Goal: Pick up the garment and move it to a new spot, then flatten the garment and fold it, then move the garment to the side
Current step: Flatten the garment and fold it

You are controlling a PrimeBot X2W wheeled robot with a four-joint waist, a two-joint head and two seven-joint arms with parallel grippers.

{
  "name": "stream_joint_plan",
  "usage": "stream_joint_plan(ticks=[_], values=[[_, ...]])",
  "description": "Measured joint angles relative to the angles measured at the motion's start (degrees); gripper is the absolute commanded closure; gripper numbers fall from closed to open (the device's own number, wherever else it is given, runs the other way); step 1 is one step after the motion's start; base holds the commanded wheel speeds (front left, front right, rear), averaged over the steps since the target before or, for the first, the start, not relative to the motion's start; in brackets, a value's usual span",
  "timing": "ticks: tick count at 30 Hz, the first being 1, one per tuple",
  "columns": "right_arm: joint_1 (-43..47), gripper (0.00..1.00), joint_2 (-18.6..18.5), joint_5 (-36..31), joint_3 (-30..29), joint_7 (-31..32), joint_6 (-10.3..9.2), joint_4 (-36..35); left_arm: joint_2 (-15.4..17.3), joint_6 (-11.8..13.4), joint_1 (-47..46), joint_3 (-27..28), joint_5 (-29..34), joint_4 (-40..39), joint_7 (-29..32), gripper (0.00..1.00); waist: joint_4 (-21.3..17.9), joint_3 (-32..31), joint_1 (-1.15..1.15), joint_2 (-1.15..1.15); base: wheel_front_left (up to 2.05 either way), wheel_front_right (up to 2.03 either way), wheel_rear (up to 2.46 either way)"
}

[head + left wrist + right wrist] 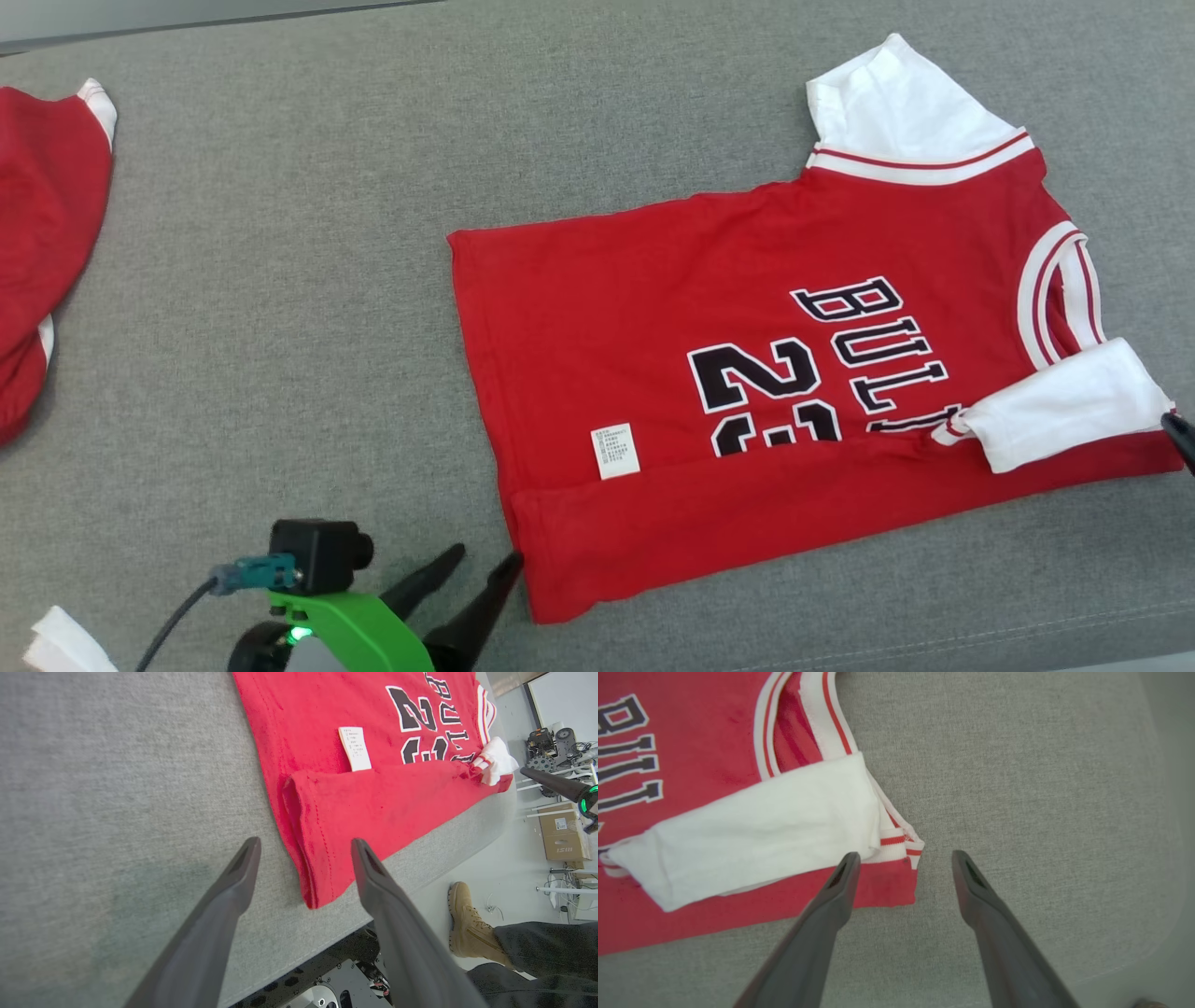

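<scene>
Grey desk (pixel 280 280), red Bulls jersey (pixel 747 373) along near edge, partly folded; left pincer (pixel 485 557) released at hem (pixel 306 877), right pincer (pixel 906 858) released beside sleeve (pixel 761 826).

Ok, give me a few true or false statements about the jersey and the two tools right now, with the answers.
1. The jersey's near edge is folded over onto its front. True.
2. The left tool is shut on the jersey's corner. False: its fingers stand apart around that corner, gripping nothing.
3. The right tool is open beside the white sleeve. True.
4. The care label lies off the jersey. False: it lies on the jersey's red front.
5. A second red garment lies at the head view's left edge. True.
</scene>
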Motion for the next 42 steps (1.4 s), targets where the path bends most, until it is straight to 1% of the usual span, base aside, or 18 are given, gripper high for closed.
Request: stream_joint_plan(ticks=[2,4,7,10,13,15,18,21,24,28,32,38,40,41,42], values=[[-0.6,0.00,-0.5,0.3,-0.8,0.3,-0.01,-1.9,1.2,1.0,-0.4,1.4,1.3,-0.4,-0.5,0.00,0.1,0.4,0.00,0.00,0.00,0.00,0.00],[-3.7,0.00,-1.0,0.6,-1.8,0.5,-0.01,-4.7,2.5,1.9,-3.0,2.7,3.0,-0.6,-0.4,0.00,0.2,1.4,0.00,0.00,0.00,0.00,0.00],[-9.7,0.00,-1.4,-0.7,-1.8,1.2,-0.01,-7.1,2.0,2.3,-9.1,4.0,3.2,-0.5,0.6,0.00,0.3,3.1,0.00,0.00,0.00,0.00,0.00],[-19.4,0.00,-1.1,-4.1,-0.1,1.5,-0.01,-7.0,0.3,2.3,-17.7,4.5,4.9,2.5,1.9,0.00,0.6,5.8,0.00,0.00,0.00,0.00,0.00],[-29.5,0.00,0.8,-8.0,3.3,1.6,-0.01,-4.3,-2.4,1.8,-25.2,4.1,5.8,6.3,2.8,0.00,1.1,8.8,0.00,0.00,0.00,0.00,0.00],[-36.2,0.00,2.7,-10.8,4.9,1.0,-0.01,-1.0,-3.3,1.5,-29.2,3.8,6.8,8.6,3.1,0.00,1.5,10.9,0.00,0.00,0.00,0.00,0.00],[-45.3,0.00,5.5,-14.7,7.0,-0.2,-0.01,4.9,-5.7,0.2,-34.5,3.1,7.3,12.0,3.0,0.00,2.3,14.2,0.01,0.00,0.00,0.00,0.00],[-51.0,0.00,6.8,-18.1,7.3,-1.5,-0.01,11.7,-7.6,-1.1,-37.5,1.8,8.0,15.0,2.6,0.00,3.5,16.8,0.01,0.00,0.00,0.00,0.00],[-54.7,0.00,7.3,-21.1,8.2,-2.4,0.00,17.5,-9.5,-2.3,-40.0,0.8,8.4,16.9,2.1,0.00,5.3,18.5,0.01,0.00,0.00,0.00,0.00],[-57.2,0.00,9.3,-22.0,9.0,-5.0,0.00,23.2,-11.3,-3.4,-41.8,-0.2,8.9,18.8,1.2,0.00,7.7,20.2,0.01,0.00,0.00,0.00,0.00],[-58.5,0.00,9.3,-22.0,9.7,-6.3,-0.02,26.8,-12.2,-4.0,-42.6,-0.8,9.2,19.9,0.7,0.00,9.2,20.9,0.01,0.00,0.00,0.00,0.00],[-59.1,0.00,8.4,-20.0,12.1,-7.1,-0.02,29.5,-12.0,-4.8,-43.0,-1.5,9.1,20.9,1.1,0.00,8.9,20.3,0.01,0.00,0.00,0.00,0.00],[-59.1,0.03,8.1,-19.3,12.8,-7.3,-0.01,30.0,-11.9,-4.8,-43.0,-1.5,8.9,21.1,1.3,0.00,8.6,20.2,0.01,0.00,0.00,0.00,0.00],[-59.2,0.00,8.0,-19.1,13.0,-7.5,-0.01,30.3,-11.8,-4.8,-43.0,-1.5,8.9,21.2,1.3,0.00,8.5,20.1,0.01,0.00,0.00,0.00,0.00],[-59.3,0.00,8.0,-18.9,13.1,-7.8,0.00,30.7,-11.8,-4.8,-43.0,-1.5,8.9,21.4,1.3,0.00,8.3,20.1,0.00,0.00,0.00,0.00,0.00]])
